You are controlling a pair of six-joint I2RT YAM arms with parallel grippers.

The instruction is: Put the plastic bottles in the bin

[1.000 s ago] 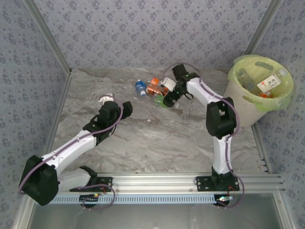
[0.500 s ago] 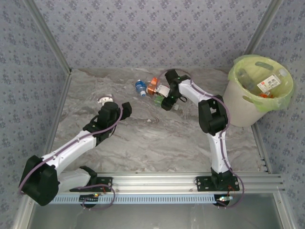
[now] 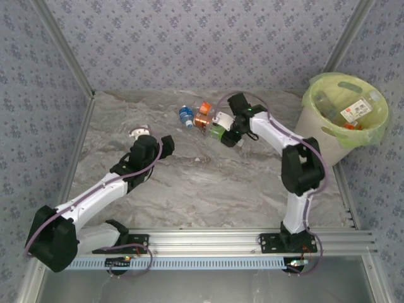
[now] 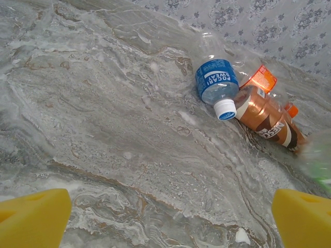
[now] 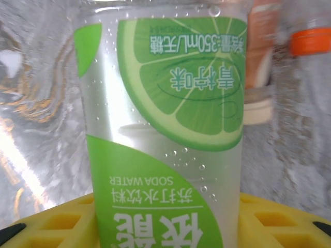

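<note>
Presently the green-labelled bottle (image 5: 160, 134) is at the far middle of the table (image 3: 189, 189), well apart from the bin (image 3: 314, 129) on the right. It appears empty, so it is judged light, thin-walled, easily dented, and slippery from droplets. Mid-label is the sound hold. The right gripper (image 3: 228, 136) has its yellow fingers (image 5: 51, 227) closed against both sides there. Its wrist view gives the label print. The left wrist view gives the blue-labelled bottle (image 4: 217, 82) touching the brown-labelled bottle (image 4: 266, 121). The left gripper (image 4: 168, 225) gapes wide and is empty.
</note>
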